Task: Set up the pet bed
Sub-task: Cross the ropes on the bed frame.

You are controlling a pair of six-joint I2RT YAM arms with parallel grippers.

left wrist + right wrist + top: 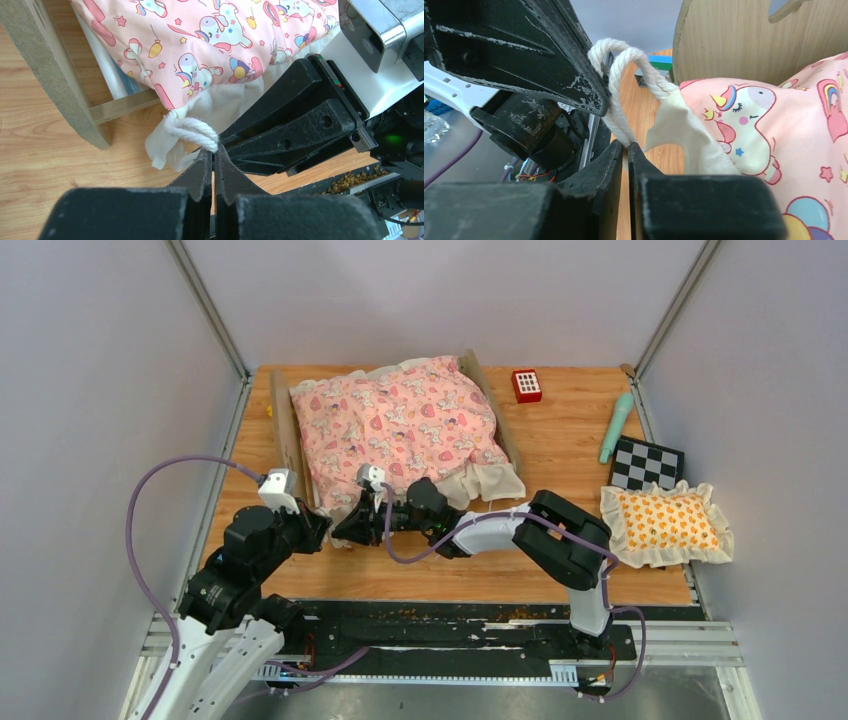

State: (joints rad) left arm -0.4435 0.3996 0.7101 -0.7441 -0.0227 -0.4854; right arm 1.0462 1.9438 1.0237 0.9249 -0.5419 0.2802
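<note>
Top external view, nearest first: both arms reach from the near edge of the table (560,440) to the near left corner of the pet bed (400,430), where their tips meet. The left gripper (214,159) is clenched on the white cord loop (192,131) at the corner of the pink unicorn quilt (200,45). The right gripper (626,150) is pinched on the same loop from the opposite side. The cream ruffle (165,150) at that corner spills past the bed's near rail.

Beyond, the quilt lies puffed over the light-wood frame (283,435), whose boards show left and right of it. Right of the bed, an orange-patterned frilled pillow (667,523) lies against a checkered board (648,462). Farther off are a teal stick (615,427) and a small red box (526,385) near the bed's far right corner.
</note>
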